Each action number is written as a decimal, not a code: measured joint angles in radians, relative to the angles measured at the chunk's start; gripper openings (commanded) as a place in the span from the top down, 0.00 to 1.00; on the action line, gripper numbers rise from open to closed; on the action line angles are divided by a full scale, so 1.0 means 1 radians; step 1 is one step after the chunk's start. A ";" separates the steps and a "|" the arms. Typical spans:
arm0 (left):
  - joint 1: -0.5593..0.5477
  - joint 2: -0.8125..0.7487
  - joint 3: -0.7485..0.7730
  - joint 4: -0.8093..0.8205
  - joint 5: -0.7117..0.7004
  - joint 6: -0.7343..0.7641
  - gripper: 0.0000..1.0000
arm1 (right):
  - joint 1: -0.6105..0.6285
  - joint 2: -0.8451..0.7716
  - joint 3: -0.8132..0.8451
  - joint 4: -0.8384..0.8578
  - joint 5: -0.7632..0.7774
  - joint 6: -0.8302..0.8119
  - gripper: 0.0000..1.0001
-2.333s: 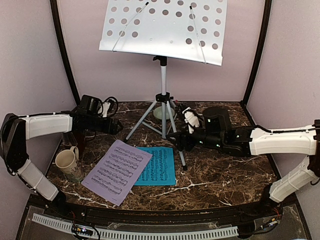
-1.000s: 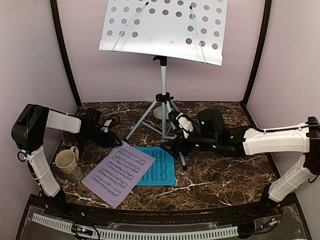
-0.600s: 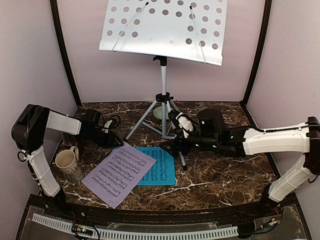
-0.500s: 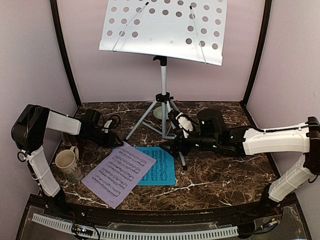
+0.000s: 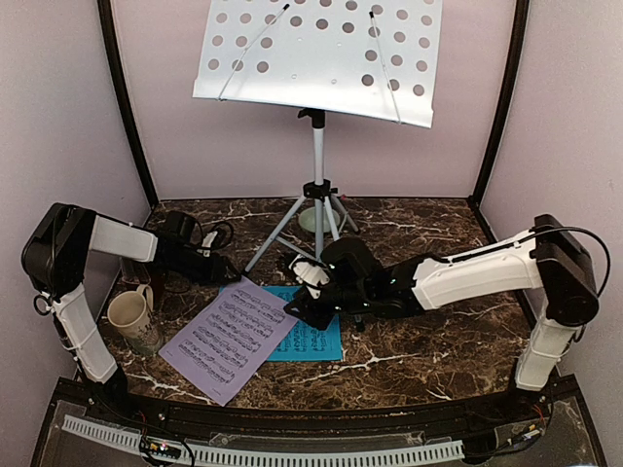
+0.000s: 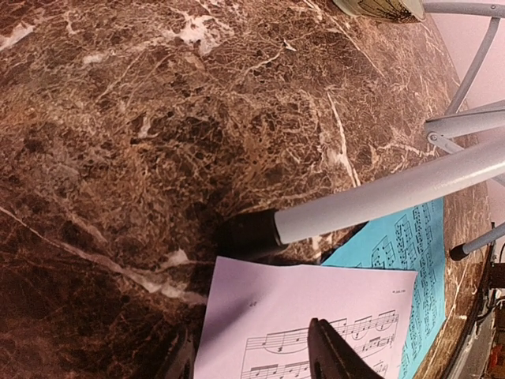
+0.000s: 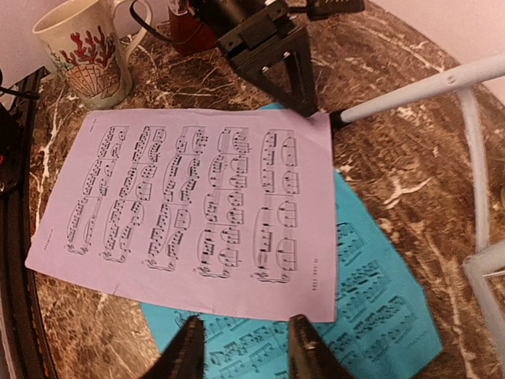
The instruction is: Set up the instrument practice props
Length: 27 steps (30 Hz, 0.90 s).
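Right gripper, newly swung left from beside the music stand, hovers with fingers apart over the blue sheet beside the lilac sheet; left gripper, fingers apart, straddles the lilac sheet's far corner, and both sheets lie flat on the table, so a pickup looks imminent.

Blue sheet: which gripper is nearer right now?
Right. The right gripper is directly over the blue sheet, at the lilac sheet edge. The left gripper sits at the lilac sheet's far corner, beside the stand leg, off the blue sheet.
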 measured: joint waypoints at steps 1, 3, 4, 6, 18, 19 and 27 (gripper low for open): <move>0.000 0.000 0.000 0.000 0.000 0.000 0.48 | 0.014 0.033 0.024 -0.006 0.012 0.004 0.75; 0.000 0.000 0.000 0.000 -0.001 0.000 0.48 | 0.034 0.084 0.058 -0.014 0.029 0.005 0.80; 0.000 0.000 0.000 0.000 -0.001 0.000 0.48 | 0.042 0.112 0.077 -0.022 0.038 0.010 0.82; 0.000 0.000 0.000 0.000 -0.003 0.000 0.48 | 0.048 0.161 0.113 -0.038 0.060 0.018 0.85; 0.000 0.011 0.000 0.000 0.013 0.002 0.55 | 0.048 0.349 0.235 -0.076 0.140 0.038 0.88; 0.000 0.011 0.000 0.000 0.014 0.002 0.55 | 0.048 0.362 0.238 -0.078 0.142 0.038 0.88; -0.006 0.011 0.000 0.010 0.043 0.003 0.58 | 0.048 0.403 0.267 -0.069 0.145 0.042 0.88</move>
